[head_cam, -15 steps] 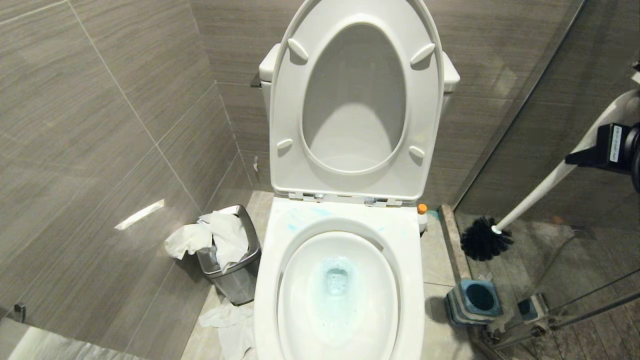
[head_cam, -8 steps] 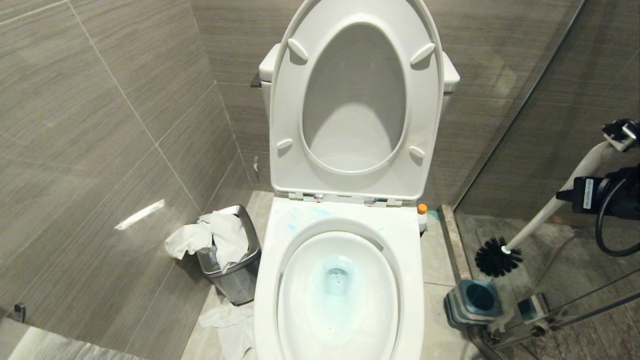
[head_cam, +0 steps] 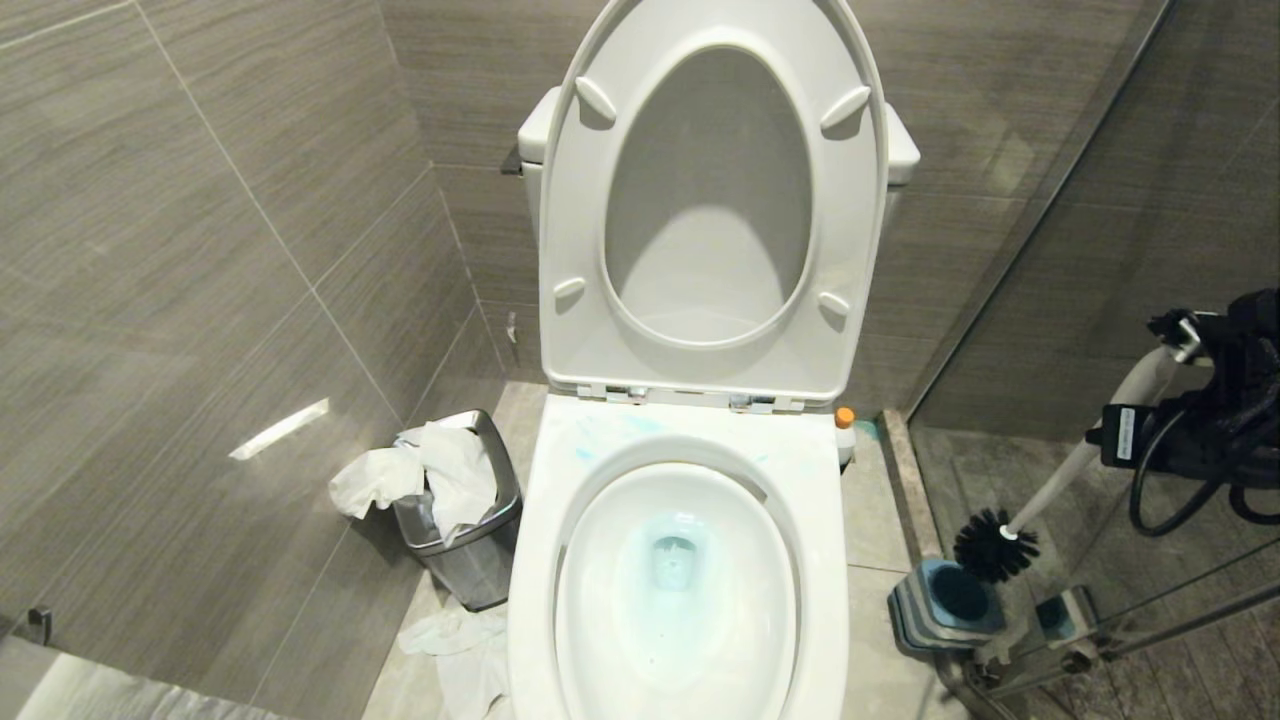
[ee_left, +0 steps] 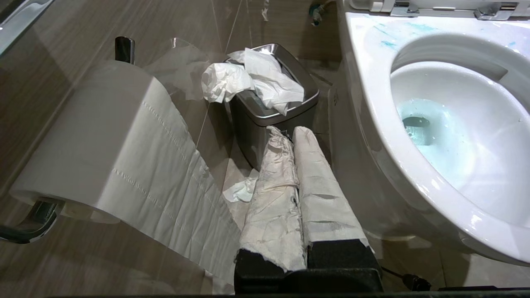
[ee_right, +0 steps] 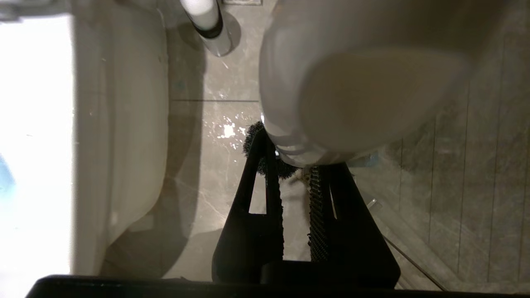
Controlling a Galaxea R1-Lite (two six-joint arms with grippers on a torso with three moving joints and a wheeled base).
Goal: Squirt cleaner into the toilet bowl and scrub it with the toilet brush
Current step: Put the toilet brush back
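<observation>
Lowering toward the square blue-grey holder (head_cam: 945,603), the toilet brush (head_cam: 1060,490) has come down over the last second: its dark bristle head, earlier hanging well above the holder, now sits just over the holder's opening, nearly touching its rim. The right gripper (head_cam: 1160,375) is clamped on the white handle high above the holder, and the handle slants down from it to the bristles. In the right wrist view the black fingers (ee_right: 316,207) close around the handle's shaft below its rounded end, though that view is too crowded by the handle to show exactly where they bite.

The toilet bowl (head_cam: 690,440) stands just beside the holder, seat and lid raised, with the cleaner (head_cam: 672,560) tinting its water blue and a few blue smears on the back rim. This reads as the scrubbing being finished and the brush being put away.

The left gripper (ee_left: 296,136) hangs on the bowl's far side from the holder, near the steel bin (ee_left: 273,111), its wrapped fingers pressed together on nothing.
</observation>
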